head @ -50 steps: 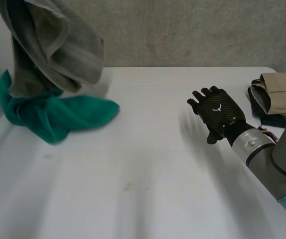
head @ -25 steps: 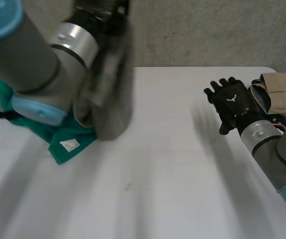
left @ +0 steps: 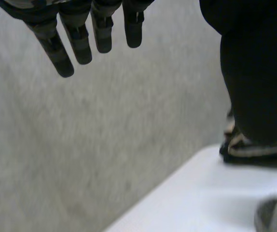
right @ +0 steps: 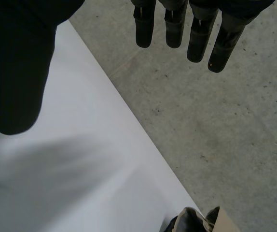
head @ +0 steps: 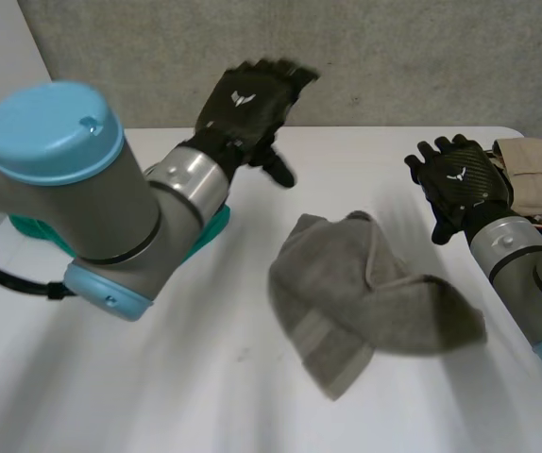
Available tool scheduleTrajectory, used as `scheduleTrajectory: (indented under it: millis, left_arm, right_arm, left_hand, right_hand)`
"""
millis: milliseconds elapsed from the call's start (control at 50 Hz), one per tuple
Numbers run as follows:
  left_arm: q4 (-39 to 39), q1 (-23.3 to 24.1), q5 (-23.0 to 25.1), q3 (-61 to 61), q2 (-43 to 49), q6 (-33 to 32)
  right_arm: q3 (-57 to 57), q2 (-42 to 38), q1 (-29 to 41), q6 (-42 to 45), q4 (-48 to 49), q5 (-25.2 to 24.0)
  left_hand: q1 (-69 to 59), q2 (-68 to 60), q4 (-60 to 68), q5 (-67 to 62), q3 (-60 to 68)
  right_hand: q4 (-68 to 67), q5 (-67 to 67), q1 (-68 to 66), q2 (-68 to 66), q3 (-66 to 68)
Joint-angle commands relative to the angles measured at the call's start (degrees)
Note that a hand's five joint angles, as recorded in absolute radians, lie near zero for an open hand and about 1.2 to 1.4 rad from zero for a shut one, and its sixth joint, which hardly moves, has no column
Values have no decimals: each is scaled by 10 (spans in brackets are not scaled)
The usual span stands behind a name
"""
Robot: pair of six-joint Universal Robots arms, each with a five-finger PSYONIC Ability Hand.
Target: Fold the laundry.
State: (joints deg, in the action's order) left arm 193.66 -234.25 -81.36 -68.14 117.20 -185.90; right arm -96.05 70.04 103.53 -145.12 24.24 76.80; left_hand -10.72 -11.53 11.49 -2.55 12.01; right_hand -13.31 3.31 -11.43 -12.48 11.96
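**Operator:** What's different on the table (head: 158, 377) now?

**Spotter:** Start with your left arm (head: 110, 198). A moment ago it swung in from 9 o'clock with the towel (head: 365, 293) hanging from it. Now it reaches across toward 11 o'clock and carries nothing. The towel has left it and sits as a crumpled grey heap at the middle of the table, a little toward 4 o'clock. I can't tell whether it has fully settled.

**Operator:** And the other laundry?

**Spotter:** The green cloth (head: 216, 223) is where it was, at 9 o'clock, mostly hidden behind your left arm. The pile (head: 535, 175) of folded things sits at 2 o'clock, well apart from the towel.

**Operator:** The hands?

**Spotter:** Your left hand (head: 247, 99) hangs above the far edge at 11 o'clock. Its fingers (left: 80, 38) are straight and spread wide, the thumb held apart, with nothing between them. Your right hand (head: 460, 179) has drifted out toward 2 o'clock, close beside the pile. Its fingers (right: 177, 24) are also straight and empty.

**Operator:** So where does that leave me?

**Spotter:** By my reading, you've pulled one piece from the heap and dropped it in the working space, but no fold is begun. The towel is bunched, so you'll likely need to find two corners and spread it flat first. Both hands are free for that.
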Motion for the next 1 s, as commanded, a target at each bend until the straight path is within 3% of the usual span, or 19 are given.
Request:
scheduleTrajectory:
  millis: [20,220,420,500,520,540,580,700,780,800,860,920,1000]
  left_arm:
    - [-5,-83,-2,-50,34,-56]
    - [-25,-178,-5,-38,144,-252]
    - [-21,-187,-3,20,232,-271]
    - [-21,-187,-6,43,251,-271]
    - [-20,-188,-9,49,250,-271]
    - [-17,-188,-14,52,247,-271]
    - [-7,-189,-37,57,241,-271]
    - [88,-218,-208,78,194,-315]
    - [128,-282,-217,79,170,-439]
    - [138,-298,-216,76,166,-492]
    - [148,-306,-216,69,166,-552]
    - [159,-298,-217,56,164,-562]
    - [160,-270,-214,13,158,-500]
  right_arm:
    - [8,1,-2,1,-21,-2]
    - [3,0,6,-1,-38,-6]
    - [2,1,4,5,-38,-6]
    - [2,0,1,5,-38,-6]
    - [2,0,1,5,-38,-6]
    - [2,0,1,5,-38,-6]
    - [1,0,0,5,-38,-6]
    - [0,0,1,6,-38,-7]
    - [1,0,4,6,-38,-7]
    - [2,0,5,6,-38,-7]
    - [2,0,6,6,-38,-7]
    - [0,0,7,6,-38,-7]
    - [-1,0,6,5,-38,-6]
  left_hand:
    - [-2,6,-6,17,-11]
    - [-55,-47,48,-37,42]
    - [-173,-165,165,-155,160]
    - [-368,-360,360,-349,355]
    - [-543,-535,536,-525,530]
    - [-638,-630,631,-620,625]
    - [-693,-685,685,-674,680]
    - [-693,-685,685,-674,680]
    - [-693,-685,685,-674,680]
    - [-581,-573,574,-563,569]
    - [-44,-36,36,-25,31]
    - [3,11,-11,22,-16]
    - [7,15,-15,26,-20]
  right_hand:
    - [33,-33,14,25,-20]
    - [33,-33,14,25,-20]
    - [33,-33,14,25,-20]
    - [33,-33,14,25,-20]
    - [33,-33,14,25,-20]
    - [33,-33,14,25,-20]
    - [33,-33,14,25,-20]
    - [33,-33,14,25,-20]
    - [33,-33,14,25,-20]
    - [33,-33,14,25,-20]
    - [33,-33,14,25,-20]
    - [33,-33,14,25,-20]
    - [33,-33,14,25,-20]
